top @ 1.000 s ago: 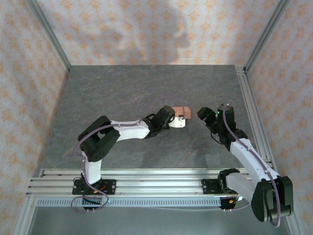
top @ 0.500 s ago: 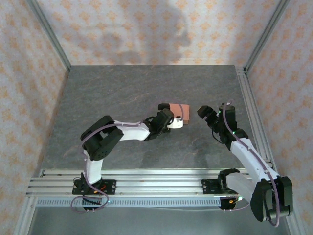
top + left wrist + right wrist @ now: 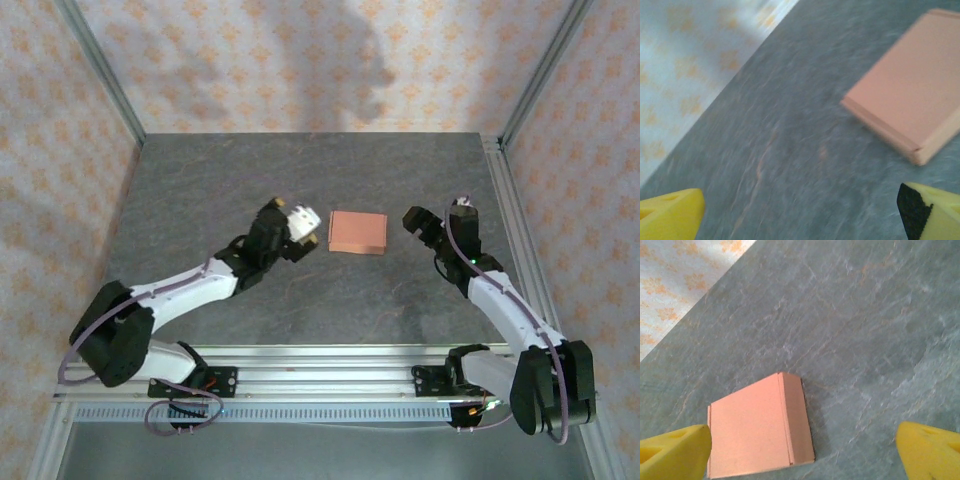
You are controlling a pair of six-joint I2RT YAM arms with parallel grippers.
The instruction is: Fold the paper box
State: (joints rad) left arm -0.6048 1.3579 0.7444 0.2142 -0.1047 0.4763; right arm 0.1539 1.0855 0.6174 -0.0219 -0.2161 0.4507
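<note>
Top external: paper box point(image 3: 358, 232) lies flat on the counter point(image 3: 250, 180), free between two released hands.
Left hand point(image 3: 304, 228) sits just beside the box's left edge and right hand point(image 3: 414, 222) is near its right edge. Both are spread wide with nothing between the pads, and neither touches the card. In the right wrist view the box looks closed and shallow, with a plain lid on top. Main risk, as I read it: nothing pins that lid, so thin card could spring back open. Second risk: either hand passing low could clip an edge and skate the box across the smooth counter, or dent a corner. Regrasping something this flat means pads scraping the counter or crushing the edge. The left wrist view is smeared, so I wouldn't trust it for crease detail.
</note>
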